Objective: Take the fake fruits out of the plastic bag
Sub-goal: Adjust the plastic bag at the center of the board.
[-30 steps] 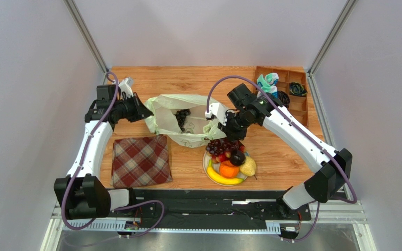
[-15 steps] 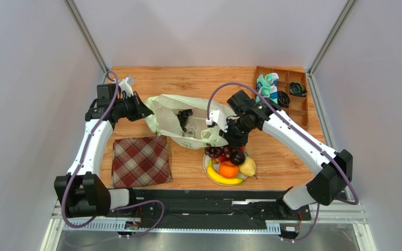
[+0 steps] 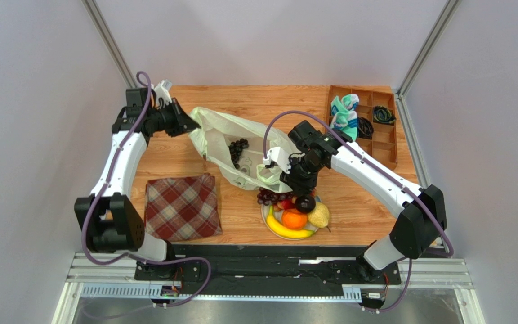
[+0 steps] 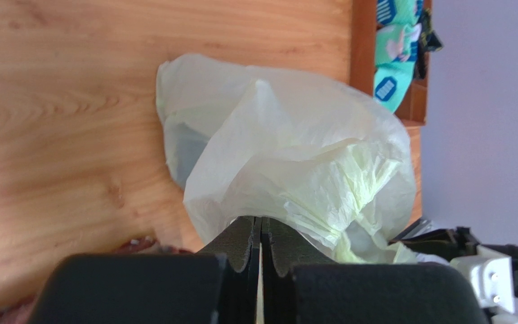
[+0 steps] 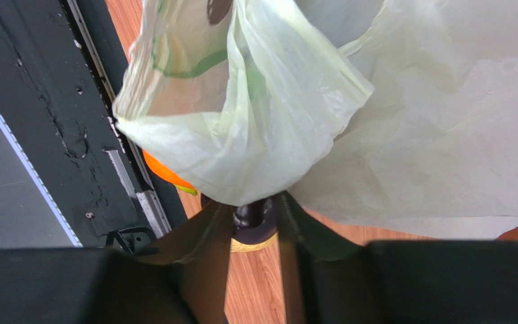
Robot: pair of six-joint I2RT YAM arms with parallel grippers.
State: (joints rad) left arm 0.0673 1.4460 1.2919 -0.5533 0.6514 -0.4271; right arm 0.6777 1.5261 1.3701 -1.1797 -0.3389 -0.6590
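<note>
The plastic bag point(image 3: 255, 138) lies stretched across the table's middle, with the dark purple grape bunch point(image 3: 237, 151) inside it. My left gripper point(image 3: 182, 125) is shut on the bag's far-left edge; the left wrist view shows film point(image 4: 295, 155) pinched between the jaws. My right gripper point(image 3: 294, 182) is partly open at the bag's near-right edge point(image 5: 241, 135), just above the plate point(image 3: 266, 214). On the plate lie the red grape bunch point(image 3: 273, 198), dark plum point(image 3: 305, 203), orange point(image 3: 295, 219), banana point(image 3: 287, 232) and pear point(image 3: 320, 216).
A folded red plaid cloth point(image 3: 180, 208) lies at the near left. A wooden compartment tray point(image 3: 384, 138) with socks and dark items stands at the back right. Frame posts flank the table's far corners.
My left gripper has moved back and up with the bag's edge. My right gripper has moved nearer, towards the plate, with the other edge. The bag has stretched out between them.
</note>
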